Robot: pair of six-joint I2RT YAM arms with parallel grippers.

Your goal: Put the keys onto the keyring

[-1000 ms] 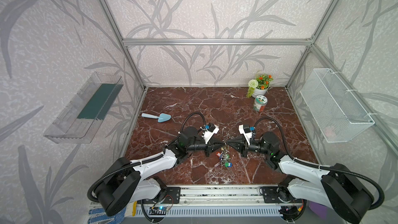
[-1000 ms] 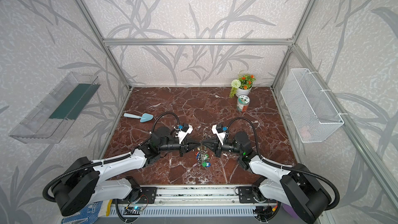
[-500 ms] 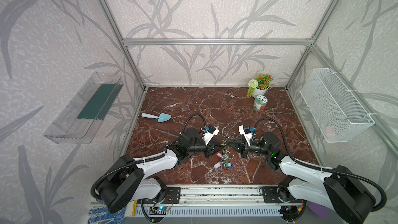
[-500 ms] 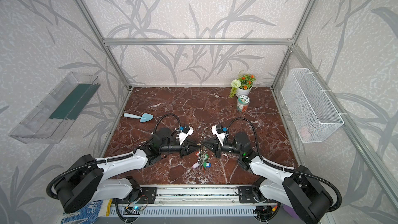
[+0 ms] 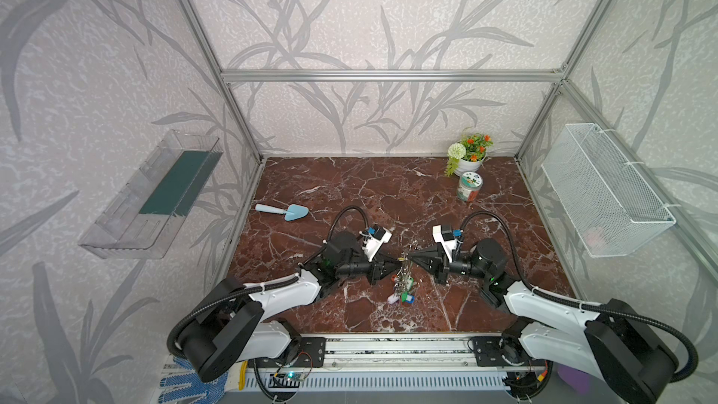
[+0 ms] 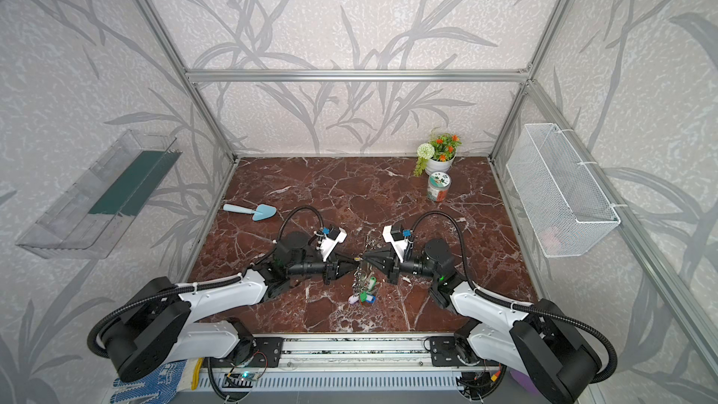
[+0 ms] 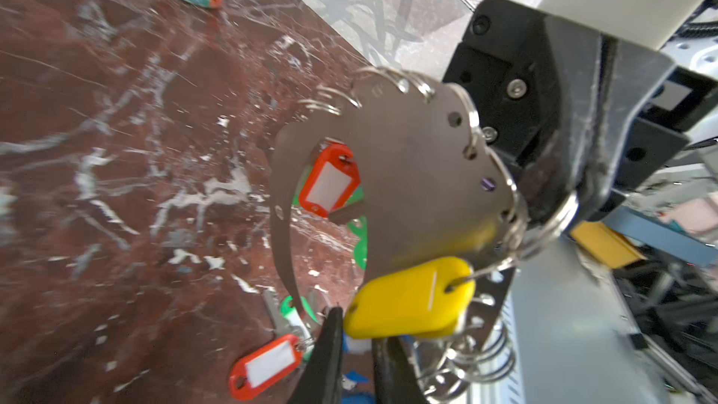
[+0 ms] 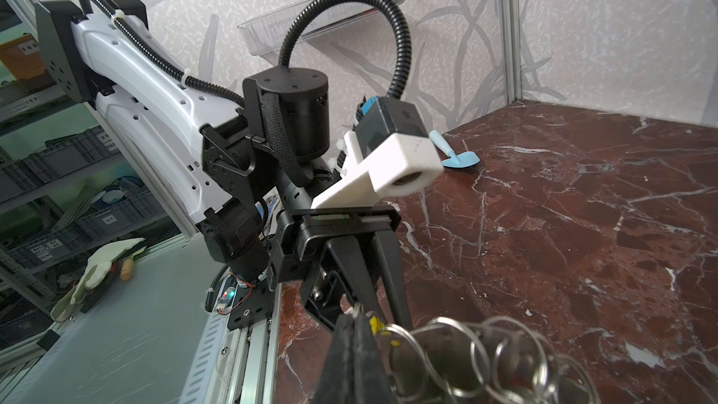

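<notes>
Only the left wrist view shows the keyring plainly: a flat grey crescent plate with holes along its edge, strung with split rings, with red tags and green ones behind it. The keys show there as a yellow tag hanging by the plate's lower edge, just past the parted fingers of the left gripper. Whether the tag's ring passes through a hole is unclear.

The right wrist view adds the right gripper, clenched on the keyring, whose rings fan out beside its tips.

In both top views the grippers meet tip to tip above the floor, with the bunch dangling below.

A clear wall tray holds a dark green slab. A white mesh basket holds something pinkish and blurred. A white pot holds flowers.
</notes>
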